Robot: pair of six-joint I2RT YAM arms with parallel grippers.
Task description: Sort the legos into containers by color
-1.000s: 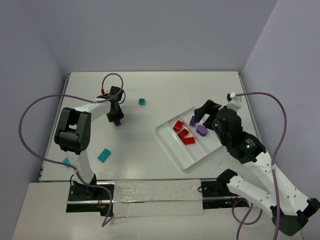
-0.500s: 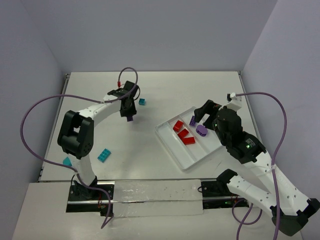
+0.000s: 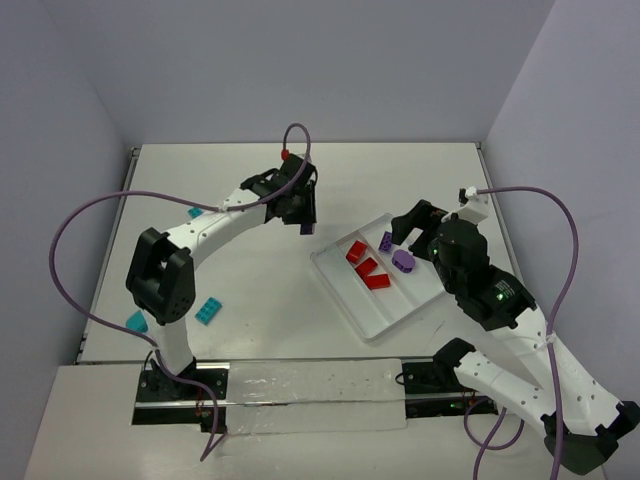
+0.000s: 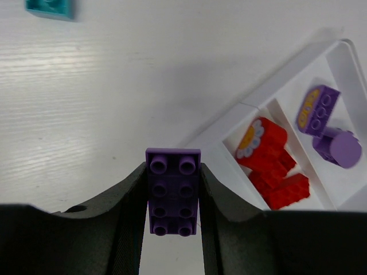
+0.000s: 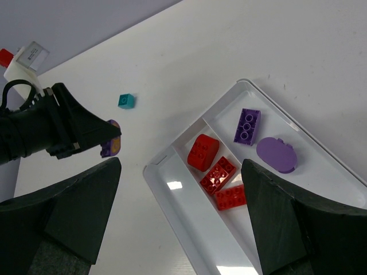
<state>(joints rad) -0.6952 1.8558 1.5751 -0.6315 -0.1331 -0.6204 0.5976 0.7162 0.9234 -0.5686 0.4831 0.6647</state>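
My left gripper [image 3: 305, 222] is shut on a purple studded brick [image 4: 173, 192] and holds it above the table just left of the white tray [image 3: 345, 300]. The brick also shows in the right wrist view [image 5: 110, 145]. The tray's middle compartment holds three red bricks [image 3: 366, 266]. Its far compartment holds a purple studded brick [image 5: 247, 126] and a rounded purple piece [image 5: 276, 154]. The near compartment [image 5: 189, 217] holds no bricks. My right gripper [image 5: 180, 172] is open and empty above the tray. Teal bricks lie on the table at the left [image 3: 208, 310] [image 3: 135, 321] [image 3: 194, 212].
A small teal cube [image 5: 127, 101] lies on the table behind my left gripper and also shows in the left wrist view [image 4: 50, 7]. Purple cables [image 3: 70, 240] loop off both arms. Walls close in the table at the back and sides.
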